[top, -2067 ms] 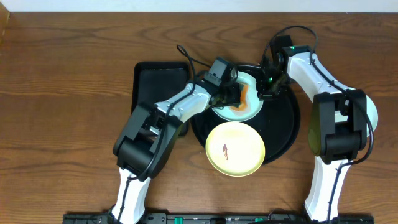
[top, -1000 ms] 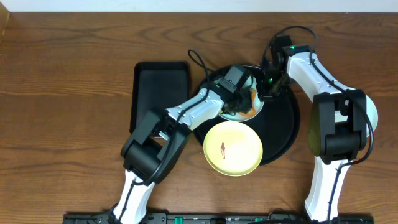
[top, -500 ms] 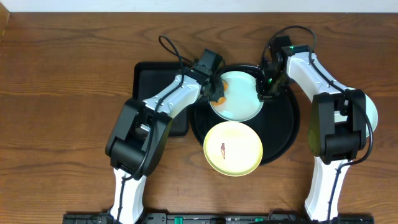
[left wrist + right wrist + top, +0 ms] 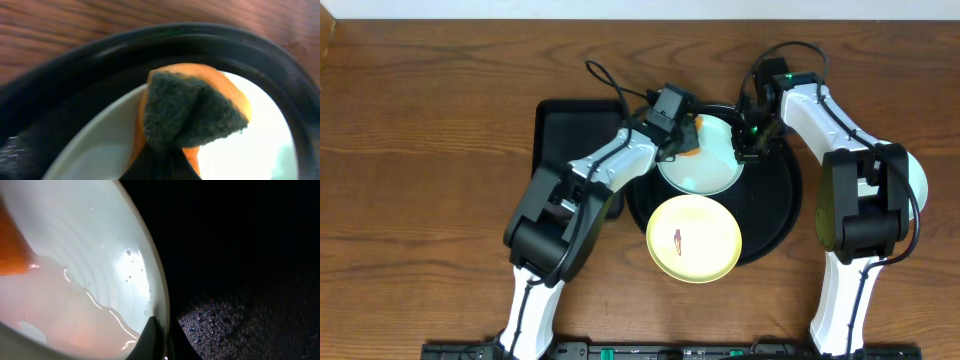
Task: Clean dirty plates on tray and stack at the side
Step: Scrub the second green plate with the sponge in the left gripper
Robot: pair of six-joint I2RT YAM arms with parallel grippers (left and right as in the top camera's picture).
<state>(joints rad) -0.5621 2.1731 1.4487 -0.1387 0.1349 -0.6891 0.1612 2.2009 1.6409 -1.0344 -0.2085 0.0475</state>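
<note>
Left gripper (image 4: 162,159) fingers closed tight on the sponge (image 4: 192,112), orange with a dark green scouring face, pinched at its lower end so the scouring side faces the wrist camera. Sponge sits over the upper-left edge of the mint-green plate (image 4: 708,168), just inside its rim; contact with the surface cannot be told. Half a second ago the sponge was on the plate, at its left rim; now it has come back right. A second ago it was lower, near the plate's middle.

Right gripper (image 4: 162,342) fingers narrow, clamped on the right rim of the same plate, rim running between the two dark tips. Right arm and gripper unchanged from all earlier frames.

Mint-green plate lies in the far half of the round black tray (image 4: 782,205). Its centre shows no smear, only a wet sheen with droplets and a faint pinkish film in the right wrist view.

Yellow plate (image 4: 705,215) not moved – in the near-left part of the tray, overlapping the tray's near rim, its far edge just beside the mint-green plate. Small reddish-brown smear (image 4: 678,240) at its centre.

Rectangular black tray (image 4: 570,135) lies left of the round one on the wooden table (image 4: 420,150), partly under the left arm
</note>
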